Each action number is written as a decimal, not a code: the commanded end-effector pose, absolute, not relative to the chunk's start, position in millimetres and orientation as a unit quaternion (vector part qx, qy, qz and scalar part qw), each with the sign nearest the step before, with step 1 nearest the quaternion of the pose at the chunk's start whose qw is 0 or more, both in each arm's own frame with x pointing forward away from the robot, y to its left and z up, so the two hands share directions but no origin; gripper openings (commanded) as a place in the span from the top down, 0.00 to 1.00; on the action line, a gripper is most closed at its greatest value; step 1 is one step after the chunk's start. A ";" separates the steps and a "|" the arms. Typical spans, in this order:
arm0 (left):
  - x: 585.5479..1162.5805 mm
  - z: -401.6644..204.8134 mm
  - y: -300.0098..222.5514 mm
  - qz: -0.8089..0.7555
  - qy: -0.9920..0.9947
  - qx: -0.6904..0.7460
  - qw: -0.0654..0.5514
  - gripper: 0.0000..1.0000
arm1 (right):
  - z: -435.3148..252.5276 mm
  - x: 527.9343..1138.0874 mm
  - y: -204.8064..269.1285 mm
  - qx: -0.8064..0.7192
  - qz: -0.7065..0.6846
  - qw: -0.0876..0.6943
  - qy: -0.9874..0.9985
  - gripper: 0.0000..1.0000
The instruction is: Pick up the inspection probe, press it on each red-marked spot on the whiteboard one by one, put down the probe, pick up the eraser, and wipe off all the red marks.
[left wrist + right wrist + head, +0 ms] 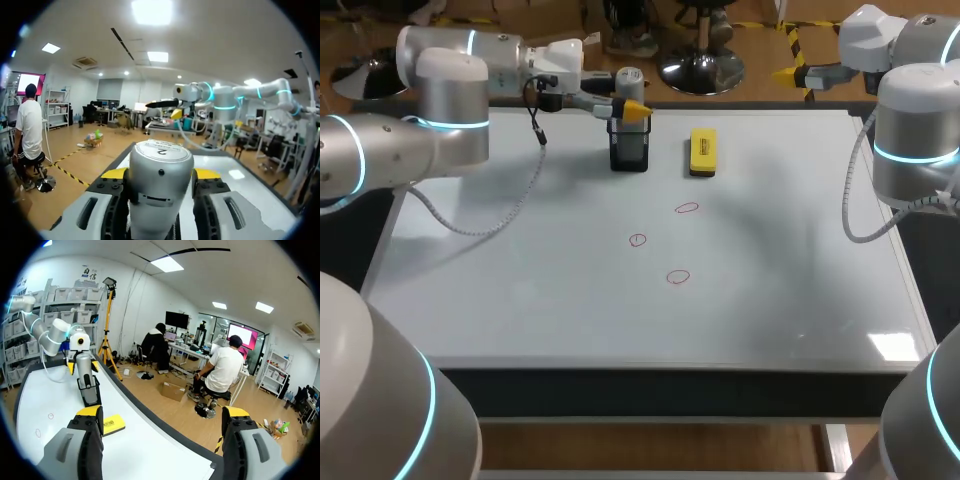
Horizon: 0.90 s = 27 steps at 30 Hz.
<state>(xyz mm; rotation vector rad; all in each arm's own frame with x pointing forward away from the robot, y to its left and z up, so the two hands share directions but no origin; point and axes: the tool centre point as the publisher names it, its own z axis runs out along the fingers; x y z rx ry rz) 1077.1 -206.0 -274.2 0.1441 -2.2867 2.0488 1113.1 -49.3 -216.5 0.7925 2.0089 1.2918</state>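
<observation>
The inspection probe, a grey cylinder, stands upright in a black holder at the far middle of the whiteboard. My left gripper comes in from the left and is closing around the probe; both yellow-tipped fingers have yet to grip its sides. Three red circles are drawn mid-board. The yellow eraser lies right of the holder. My right gripper is open and holds nothing, high beyond the board's far right corner. From there it looks toward the probe and the eraser.
A loose cable hangs from my left wrist over the board's far left part. My right arm's elbow stands over the right edge. The whiteboard's raised frame runs along the near edge.
</observation>
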 end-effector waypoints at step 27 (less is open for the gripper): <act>1081.1 -208.2 -195.2 0.672 -0.740 0.019 0.019 1.00 | -216.4 1113.7 -49.5 0.300 0.488 0.307 0.760 0.00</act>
